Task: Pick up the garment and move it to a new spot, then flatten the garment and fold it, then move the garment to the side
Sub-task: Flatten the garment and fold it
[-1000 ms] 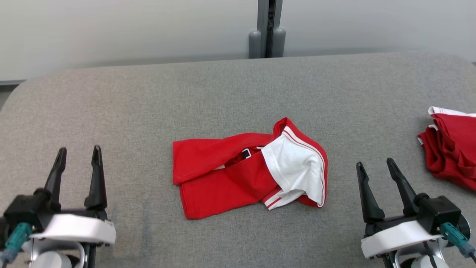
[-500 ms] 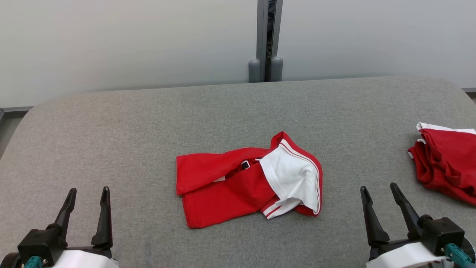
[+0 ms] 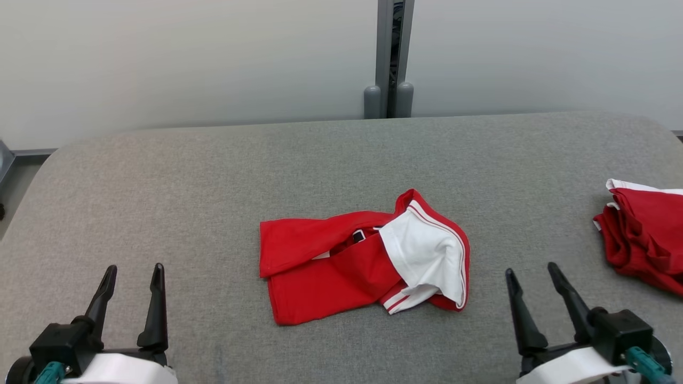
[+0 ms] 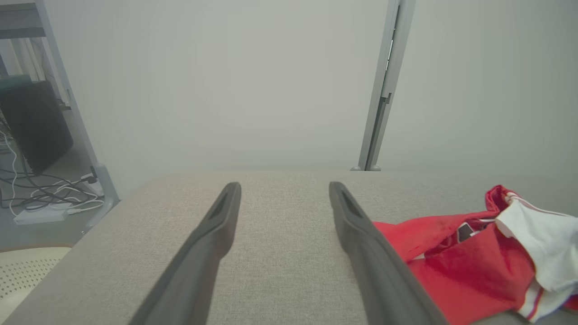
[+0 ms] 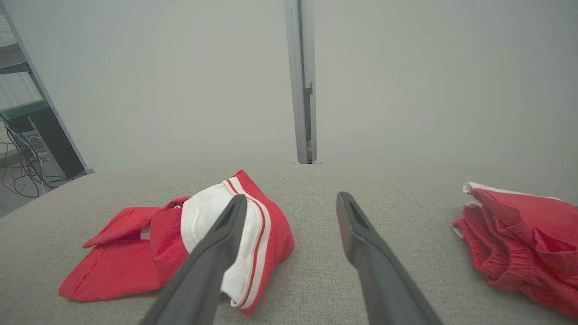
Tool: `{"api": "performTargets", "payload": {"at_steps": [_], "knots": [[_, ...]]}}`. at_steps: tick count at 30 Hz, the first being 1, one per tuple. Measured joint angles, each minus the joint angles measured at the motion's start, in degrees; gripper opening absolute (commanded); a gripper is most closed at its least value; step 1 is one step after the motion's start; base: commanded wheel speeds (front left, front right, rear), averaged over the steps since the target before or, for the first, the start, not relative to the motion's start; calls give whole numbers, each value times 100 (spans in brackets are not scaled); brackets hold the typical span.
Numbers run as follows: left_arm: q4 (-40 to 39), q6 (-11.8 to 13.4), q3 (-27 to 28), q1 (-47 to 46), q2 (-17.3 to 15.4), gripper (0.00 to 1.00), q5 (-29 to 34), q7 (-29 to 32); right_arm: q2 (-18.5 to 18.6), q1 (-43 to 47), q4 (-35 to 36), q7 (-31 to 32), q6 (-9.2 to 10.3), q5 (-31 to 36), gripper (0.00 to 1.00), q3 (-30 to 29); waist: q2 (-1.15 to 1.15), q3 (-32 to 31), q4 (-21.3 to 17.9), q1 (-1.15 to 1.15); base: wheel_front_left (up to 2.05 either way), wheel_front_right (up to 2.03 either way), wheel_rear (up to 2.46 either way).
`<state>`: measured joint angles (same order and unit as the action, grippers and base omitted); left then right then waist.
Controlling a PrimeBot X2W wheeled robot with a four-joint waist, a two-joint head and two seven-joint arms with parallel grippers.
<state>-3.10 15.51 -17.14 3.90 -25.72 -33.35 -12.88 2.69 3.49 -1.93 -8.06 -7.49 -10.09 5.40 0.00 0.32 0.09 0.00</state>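
A red garment (image 3: 331, 266) with a white panel and red-white stripes lies crumpled in the middle of the grey padded table (image 3: 213, 176). It also shows at the right of the left wrist view as the garment (image 4: 469, 266) and at the left of the right wrist view as the garment (image 5: 149, 253). My left gripper (image 3: 133, 272) stands open at the lower left, well to the left of it, holding nothing. My right gripper (image 3: 531, 269) stands open at the lower right, a little to the right of the cloth, also holding nothing. Both are apart from the fabric.
A second red and white cloth pile (image 3: 645, 245) lies at the table's right edge, also seen as the pile (image 5: 519, 243). A grey post (image 3: 388, 58) stands behind the table against a pale wall. Cables and a dark box (image 4: 31, 122) sit on the floor beyond the table's left end.
The head camera has tilted up, so the whole picture slid down and more wall shows. Both grippers stay open and sit lower in view. The garment lies as before.
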Motion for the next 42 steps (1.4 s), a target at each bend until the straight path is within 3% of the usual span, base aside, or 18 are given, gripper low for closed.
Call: {"api": "performTargets", "payload": {"at_steps": [4, 12, 19, 30, 31, 33, 34, 42], "knots": [[26, -38, -60, -146, 49, 100, 3, -1, 96, -137, -11, 208, 0, 86, 100, 300, 0, 68, 117, 0, 0, 0, 0], [293, -248, -354, -517, 293, 100, 19, -10, 712, -773, -265, 972, 0, 310, 100, 1274, 0, 313, 448, 0, 0, 0, 0], [508, -397, -468, -810, 512, 100, 40, -76, 1224, -1545, -477, 1268, 0, 634, 100, 2119, 0, 690, 647, 0, 0, 0, 0], [964, -719, -431, -1237, 717, 100, 109, -179, 1490, -2766, -1267, 1924, -1, 857, 100, 3065, 0, 1100, 787, 0, 0, 0, 0], [988, -739, -421, -1250, 737, 100, 115, -182, 1495, -2797, -1304, 1968, -1, 854, 53, 3071, 0, 1118, 791, 0, 0, 0, 0], [1040, -782, -408, -1266, 778, 100, 148, -186, 1507, -2826, -1347, 1993, -1, 854, 14, 3028, 0, 1153, 797, 0, 0, 0, 0], [1066, -795, -400, -1272, 802, 100, 154, -187, 1505, -2825, -1354, 2020, 0, 847, 0, 2980, 0, 1166, 795, 0, 0, 0, 0], [1154, -918, -225, -1348, 873, 100, 260, -197, 1372, -2538, -1010, 2015, -1, 781, 0, 2444, 0, 1223, 646, 0, 0, 0, 0]]}}
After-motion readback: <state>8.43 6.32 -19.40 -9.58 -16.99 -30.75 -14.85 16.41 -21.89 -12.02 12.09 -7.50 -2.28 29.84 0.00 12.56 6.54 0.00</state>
